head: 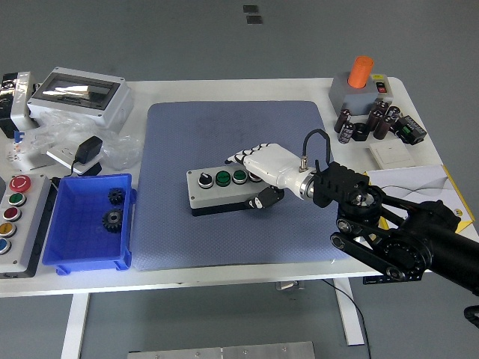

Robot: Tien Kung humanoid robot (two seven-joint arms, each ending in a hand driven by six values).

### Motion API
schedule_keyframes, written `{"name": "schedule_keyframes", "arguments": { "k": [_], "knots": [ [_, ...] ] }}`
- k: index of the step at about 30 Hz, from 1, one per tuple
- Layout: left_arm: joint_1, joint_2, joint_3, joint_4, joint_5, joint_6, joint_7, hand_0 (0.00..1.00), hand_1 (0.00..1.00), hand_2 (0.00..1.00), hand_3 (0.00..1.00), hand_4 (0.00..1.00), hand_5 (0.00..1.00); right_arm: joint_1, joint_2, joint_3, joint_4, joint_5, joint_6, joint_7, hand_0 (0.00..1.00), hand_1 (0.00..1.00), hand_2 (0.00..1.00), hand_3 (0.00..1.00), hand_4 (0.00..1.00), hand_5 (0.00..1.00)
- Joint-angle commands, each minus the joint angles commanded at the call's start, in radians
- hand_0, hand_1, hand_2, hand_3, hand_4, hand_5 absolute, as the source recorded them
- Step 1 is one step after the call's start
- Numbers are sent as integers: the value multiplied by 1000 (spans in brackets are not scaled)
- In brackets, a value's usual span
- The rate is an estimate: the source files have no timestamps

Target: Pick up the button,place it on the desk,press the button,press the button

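A grey button box (pixel 219 187) with a black selector knob and two green buttons lies on the blue mat (pixel 239 134) near its middle. My right hand (pixel 259 176), white with black fingertips, is opening at the box's right end, fingers over its top and thumb at its front side. The hand hides the right end of the box. My left arm is out of view.
A blue bin (pixel 88 221) holding two black gears stands at the left. A second button panel (pixel 13 217) lies at the far left edge. A grey enclosure (pixel 78 96) and plastic bags are at the back left. An orange-capped device (pixel 362 84) and small parts are at the back right.
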Motion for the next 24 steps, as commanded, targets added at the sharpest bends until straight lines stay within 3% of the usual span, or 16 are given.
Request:
{"name": "schedule_keyframes", "arguments": {
  "k": [12,24],
  "knots": [
    [3,-1,1,0,-2,0,-2,729,735,638,717,647,225,-3,-7,0,19,18,1,-11,823,838,914,978,794,209],
    [4,-1,1,0,-1,0,-3,729,735,637,716,646,218,-30,-68,5,94,81,16,-33,772,823,905,977,805,216]
  ]
}}
